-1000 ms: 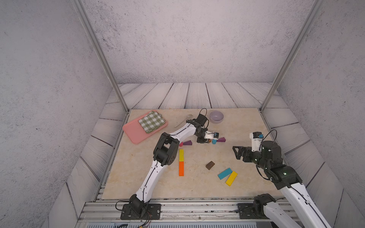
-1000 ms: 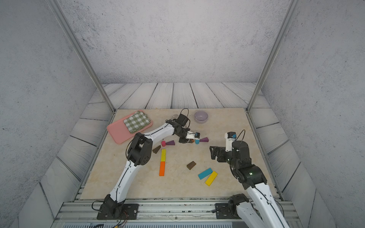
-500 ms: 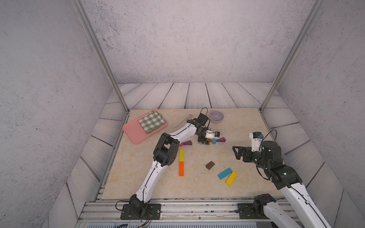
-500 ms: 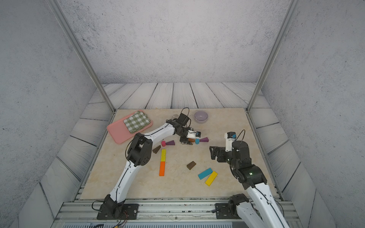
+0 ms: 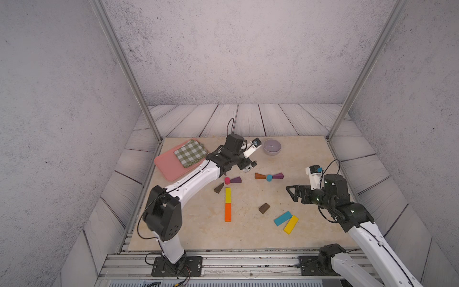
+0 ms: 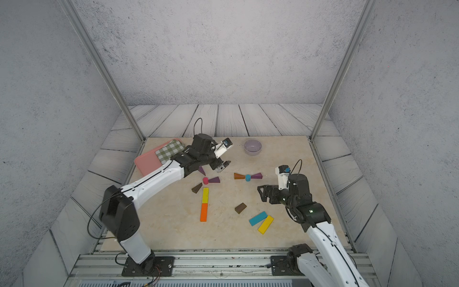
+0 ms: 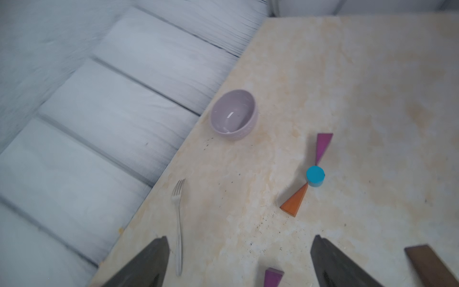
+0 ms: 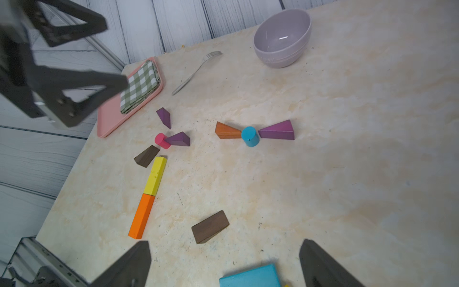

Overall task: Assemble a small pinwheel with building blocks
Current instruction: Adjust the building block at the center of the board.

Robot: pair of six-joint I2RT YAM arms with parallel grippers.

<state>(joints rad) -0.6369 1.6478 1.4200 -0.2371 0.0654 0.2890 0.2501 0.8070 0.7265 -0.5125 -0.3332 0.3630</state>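
An orange-brown wedge (image 5: 260,176), a blue cylinder (image 5: 269,177) and a purple wedge (image 5: 278,176) lie in a row, tips to the cylinder. To their left a pink cylinder (image 5: 227,180) touches a purple wedge (image 5: 236,180), with another purple wedge (image 6: 201,170), a dark brown wedge (image 5: 219,188), and a yellow bar (image 5: 228,195) end to end with an orange bar (image 5: 228,212). My left gripper (image 5: 249,167) (image 7: 238,261) hangs open and empty just left of the orange-brown wedge. My right gripper (image 5: 293,192) (image 8: 224,263) is open above a blue bar (image 8: 250,277).
A loose dark brown wedge (image 5: 264,208) lies near the blue bar (image 5: 282,218) and a second yellow bar (image 5: 291,224). A lilac bowl (image 5: 272,147) and a fork (image 7: 178,223) are at the back. A pink tray (image 5: 169,166) with a checked cloth (image 5: 190,156) is back left.
My left gripper has opened, let go of the orange-brown wedge beside the blue cylinder, and drawn back to the left. The right arm has begun to move.
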